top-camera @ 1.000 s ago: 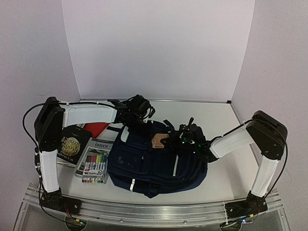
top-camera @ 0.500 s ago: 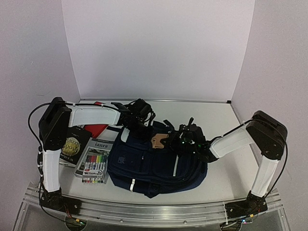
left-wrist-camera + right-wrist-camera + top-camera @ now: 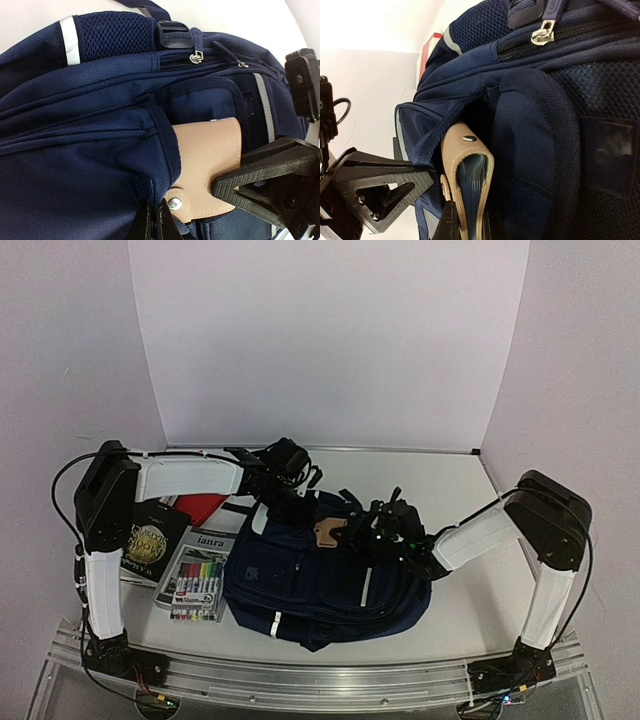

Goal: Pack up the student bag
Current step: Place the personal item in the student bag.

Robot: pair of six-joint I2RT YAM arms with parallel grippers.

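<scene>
Left gripper (image 3: 156,224): we note its fingers pressed together at the top of the backpack (image 3: 300,580), with a ridge of navy fabric running down between the tips. Right gripper (image 3: 348,537): nearly closed, pinching a tan leather case (image 3: 207,150) that sits partly in the bag's open pocket. One black finger lies flat against the case's face.

Backpack position: flat on the white table (image 3: 450,480), roughly centred between the two arms, with its top toward the far wall.

Writing:
- We read "ianra" on the header of the marker pack (image 3: 197,575).
- The dark book (image 3: 148,542) carries a gold round emblem. Its lettering is too small for us to read.
- The leather case shows a rivet but no text we can make out.
- The zipper pull (image 3: 195,56) has a stamped shape that is not legible.

Edges and room:
- The marker pack sits just beside the bag's left edge, and the book is just beyond it.
- A red flat item (image 3: 205,508) lies behind them, under the left arm.
- Bare tabletop shows behind the bag and to its right, up to the walls.
- The bag's near edge lies close to the metal rail (image 3: 320,680) at the front.
- The two grippers are close to each other at the bag's top.
</scene>
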